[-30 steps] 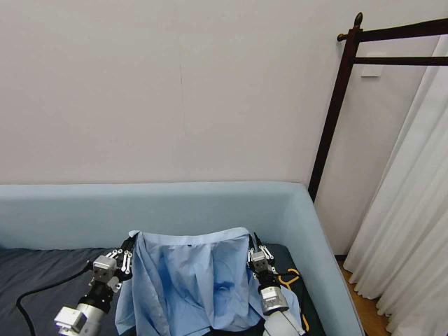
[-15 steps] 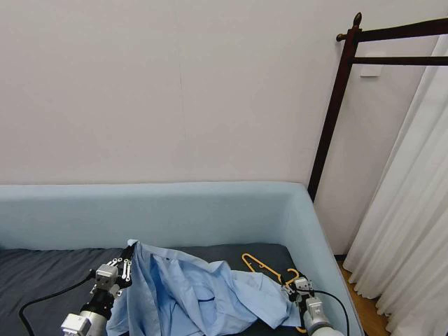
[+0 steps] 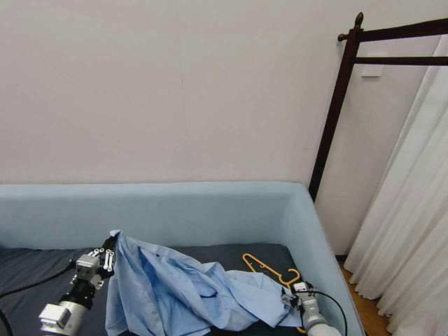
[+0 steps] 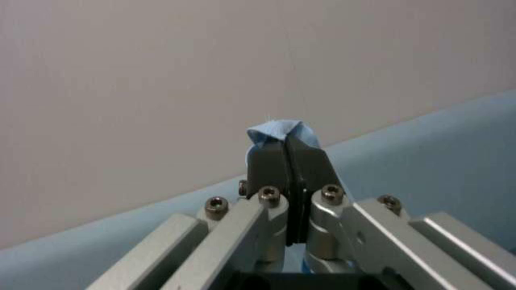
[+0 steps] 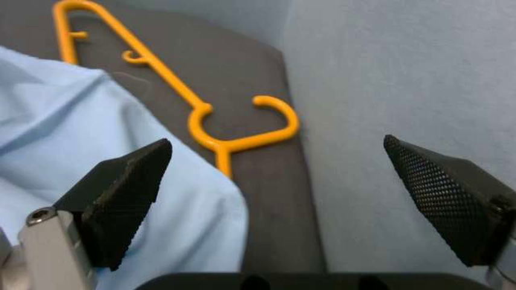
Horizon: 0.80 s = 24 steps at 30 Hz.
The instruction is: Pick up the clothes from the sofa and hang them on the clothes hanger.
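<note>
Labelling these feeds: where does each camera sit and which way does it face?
Head view: on the head, facing forward and down at the sofa and clothes rack; left gripper and right gripper low in frame.
Left wrist view: on the left wrist, facing the sofa back past shut fingers clamping the shirt.
Right wrist view: on the right wrist, facing down at the seat between open fingers.
Shared: head and right wrist views both show the orange hanger.

Pale-blue sofa (image 3: 210,203), blue shirt (image 3: 189,294) and orange hanger (image 5: 199,109) on its dark seat.
</note>
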Tool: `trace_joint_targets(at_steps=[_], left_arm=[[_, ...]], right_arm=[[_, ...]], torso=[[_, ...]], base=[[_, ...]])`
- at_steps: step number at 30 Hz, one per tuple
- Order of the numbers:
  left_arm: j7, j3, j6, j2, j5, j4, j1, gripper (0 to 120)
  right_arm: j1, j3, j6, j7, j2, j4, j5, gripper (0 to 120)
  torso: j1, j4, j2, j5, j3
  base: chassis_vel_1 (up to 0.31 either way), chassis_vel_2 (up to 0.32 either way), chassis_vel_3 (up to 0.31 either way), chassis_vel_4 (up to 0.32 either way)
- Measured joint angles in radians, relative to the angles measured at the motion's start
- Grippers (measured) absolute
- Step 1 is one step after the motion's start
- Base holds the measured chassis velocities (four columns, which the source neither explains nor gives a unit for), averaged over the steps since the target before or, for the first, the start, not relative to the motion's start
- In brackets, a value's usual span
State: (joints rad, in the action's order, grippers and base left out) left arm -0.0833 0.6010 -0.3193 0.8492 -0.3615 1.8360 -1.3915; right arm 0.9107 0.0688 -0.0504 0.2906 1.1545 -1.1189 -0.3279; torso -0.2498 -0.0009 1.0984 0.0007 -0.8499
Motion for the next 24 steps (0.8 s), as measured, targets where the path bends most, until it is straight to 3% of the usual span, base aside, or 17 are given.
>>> trace_joint_targets(at_steps=[4, 24], left_arm=[[-0.003, 0.007, -0.006, -0.019, -0.015, -0.025, 0.014, 0], [-0.01, 0.032, 0.005, -0.064, -0.044, -0.076, 0.104, 0]], right_arm=[[0.003, 0.018, 0.0, 0.003, 0.001, 0.0, -0.004, 100], [0.046, 0.066, -0.003, 0.0, -0.008, -0.019, 0.011, 100]], torso=[[0.0, 0.0011, 0.0, 0.0, 0.0], [0.0, 0.0009, 0.0, 0.0003, 0.0]], base=[[0.0, 0.0, 0.0, 0.0], [0.0, 0.0, 0.0, 0.0]])
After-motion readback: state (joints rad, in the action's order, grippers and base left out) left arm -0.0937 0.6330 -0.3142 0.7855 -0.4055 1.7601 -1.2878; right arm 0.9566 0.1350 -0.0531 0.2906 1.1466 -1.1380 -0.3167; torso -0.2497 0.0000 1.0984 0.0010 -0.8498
